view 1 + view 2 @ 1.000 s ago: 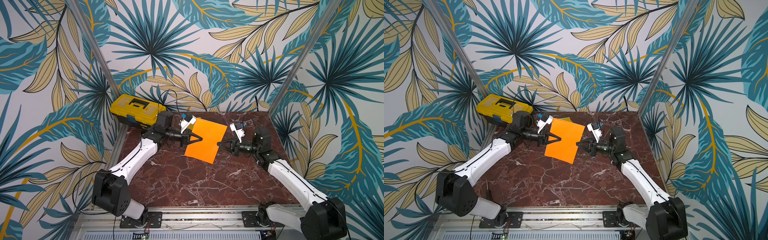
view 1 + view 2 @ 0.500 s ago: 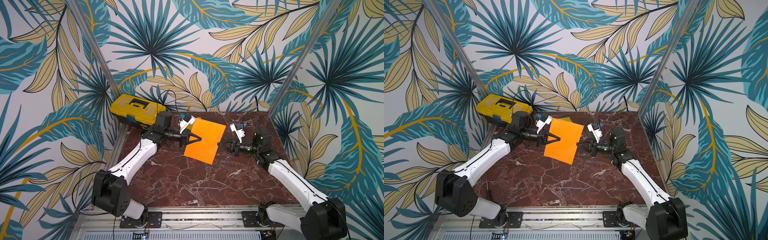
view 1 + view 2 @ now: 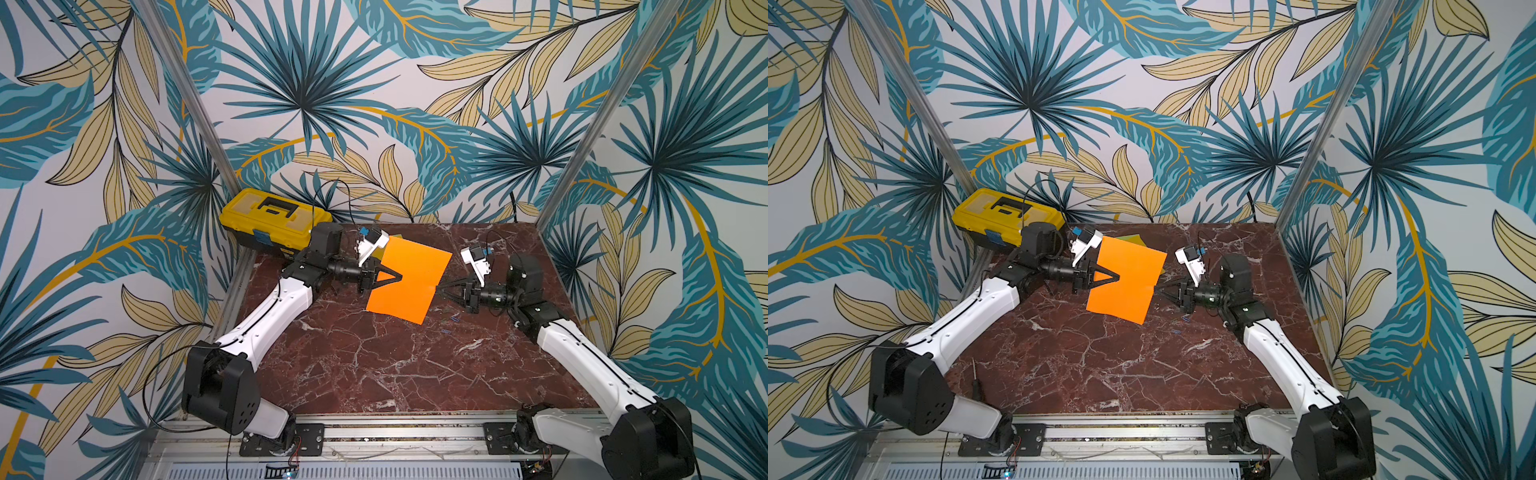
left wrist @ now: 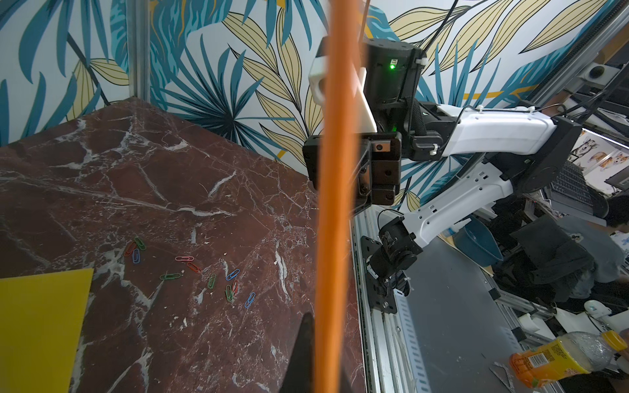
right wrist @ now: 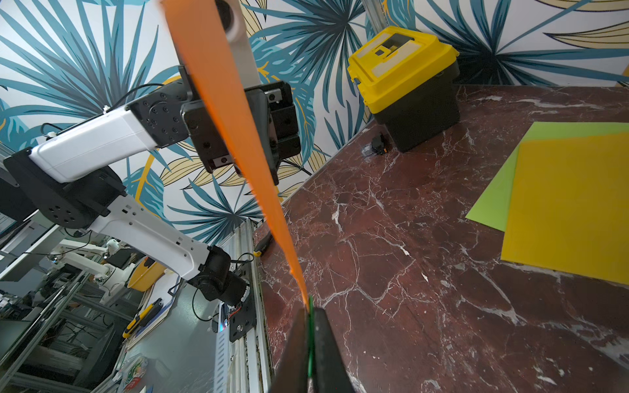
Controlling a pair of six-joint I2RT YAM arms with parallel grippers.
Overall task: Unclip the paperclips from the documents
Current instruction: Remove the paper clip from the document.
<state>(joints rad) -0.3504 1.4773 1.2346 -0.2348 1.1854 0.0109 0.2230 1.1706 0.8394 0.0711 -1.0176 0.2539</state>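
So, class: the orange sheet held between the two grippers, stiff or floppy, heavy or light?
Probably light: the orange sheet is held off the table, pinched only at two edges by the left gripper and, at a green paperclip, the right gripper. Likely floppy if freed: the wrist views show it edge-on, a thin strip. Held both sides, it looks flat.

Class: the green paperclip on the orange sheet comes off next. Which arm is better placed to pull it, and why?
Right. The right gripper is shut on the green paperclip at the edge of the orange sheet; the left gripper pinches the opposite edge, bracing it. The right probably pulls away.
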